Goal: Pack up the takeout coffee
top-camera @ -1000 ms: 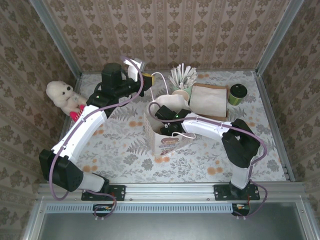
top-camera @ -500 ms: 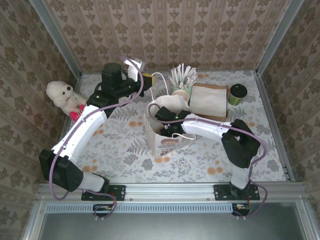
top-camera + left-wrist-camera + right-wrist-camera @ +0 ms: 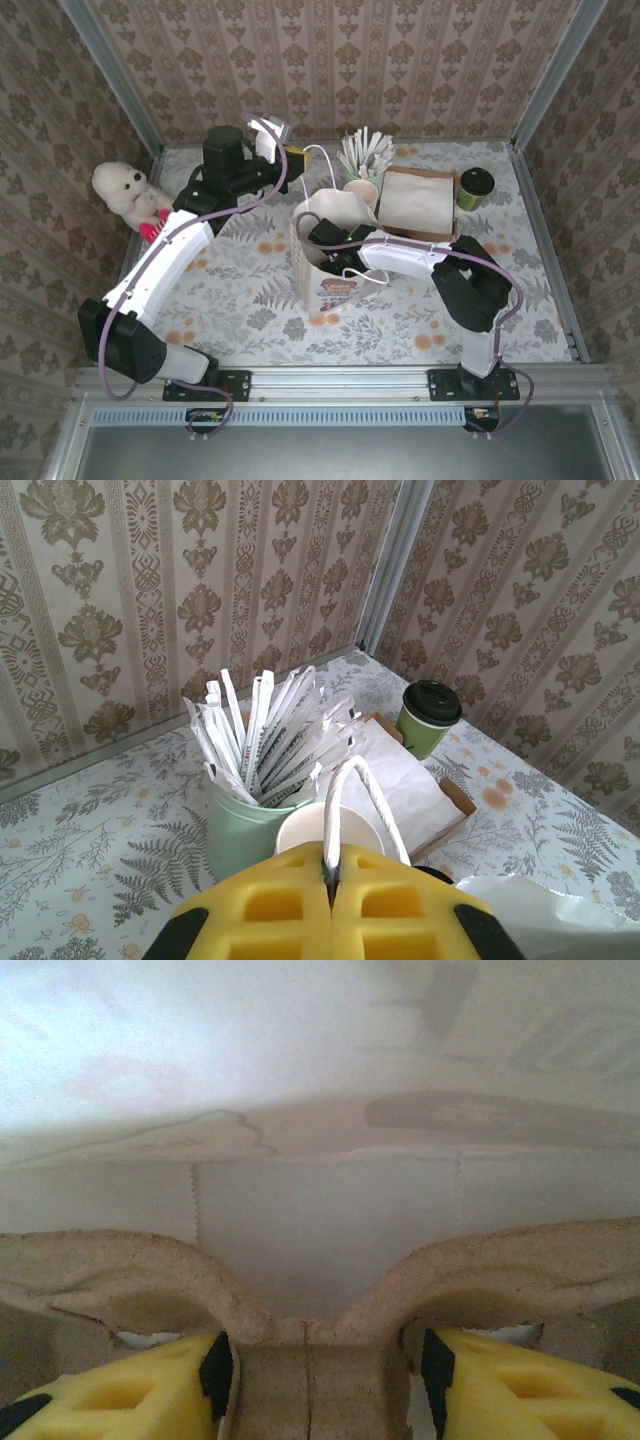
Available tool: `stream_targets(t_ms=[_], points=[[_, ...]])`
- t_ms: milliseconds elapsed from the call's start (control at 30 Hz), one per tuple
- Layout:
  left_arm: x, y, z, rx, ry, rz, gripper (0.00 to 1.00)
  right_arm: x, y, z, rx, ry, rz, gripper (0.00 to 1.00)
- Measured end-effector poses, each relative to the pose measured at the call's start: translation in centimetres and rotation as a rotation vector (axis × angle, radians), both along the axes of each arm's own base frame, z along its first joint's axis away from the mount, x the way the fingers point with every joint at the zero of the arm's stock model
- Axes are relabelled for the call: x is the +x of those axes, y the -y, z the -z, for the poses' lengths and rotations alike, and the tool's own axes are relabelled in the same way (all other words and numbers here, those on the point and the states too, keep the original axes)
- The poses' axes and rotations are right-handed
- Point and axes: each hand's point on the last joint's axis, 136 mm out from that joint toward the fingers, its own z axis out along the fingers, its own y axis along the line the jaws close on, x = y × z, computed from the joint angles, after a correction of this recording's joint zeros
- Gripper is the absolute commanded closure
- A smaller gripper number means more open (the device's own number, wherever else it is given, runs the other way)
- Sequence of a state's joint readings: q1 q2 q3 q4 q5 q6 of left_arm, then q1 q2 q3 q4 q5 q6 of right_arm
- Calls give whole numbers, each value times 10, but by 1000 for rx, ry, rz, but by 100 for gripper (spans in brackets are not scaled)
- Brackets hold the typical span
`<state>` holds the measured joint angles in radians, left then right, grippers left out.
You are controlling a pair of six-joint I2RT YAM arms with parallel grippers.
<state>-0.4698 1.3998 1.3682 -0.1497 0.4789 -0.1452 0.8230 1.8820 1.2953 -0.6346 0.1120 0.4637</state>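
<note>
Since a second ago my right arm has drawn its elbow in and pushed the right gripper (image 3: 322, 233) deeper into the paper bag (image 3: 325, 285) at frame centre. In the wrist view its fingers straddle the middle rib of a pulp carrier (image 3: 130, 1270); I cannot tell whether they grip it or have let go. My left gripper (image 3: 333, 875) is pressed together on the bag handle (image 3: 352, 761). I judge the carrier seated, so the takeout coffee (image 3: 475, 188) is next: it stands upper right, well apart from the bag, long axis vertical, lid up.
</note>
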Motion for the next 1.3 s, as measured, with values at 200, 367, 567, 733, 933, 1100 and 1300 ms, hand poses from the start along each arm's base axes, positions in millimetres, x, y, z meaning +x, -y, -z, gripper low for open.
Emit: stream_targets(t_ms=[200,367,567,733,933,1100,1300], points=[[-2,1,1,7,2,12,100,7,-1,-13,4,62,8,34],[-4,2,3,15,0,28,100,21,-12,-60,109,188,-5,29],[-5,1,6,25,-6,29,100,31,-25,-112,226,324,-52,23],[-5,1,11,31,-11,28,100,32,-31,-121,241,351,-117,20],[-4,1,12,33,-13,26,100,28,-41,-135,265,368,-219,0],[0,-5,15,39,-22,6,100,24,-49,-172,323,458,-330,0],[15,-25,20,57,-31,-79,100,29,-57,-218,373,629,-426,0]])
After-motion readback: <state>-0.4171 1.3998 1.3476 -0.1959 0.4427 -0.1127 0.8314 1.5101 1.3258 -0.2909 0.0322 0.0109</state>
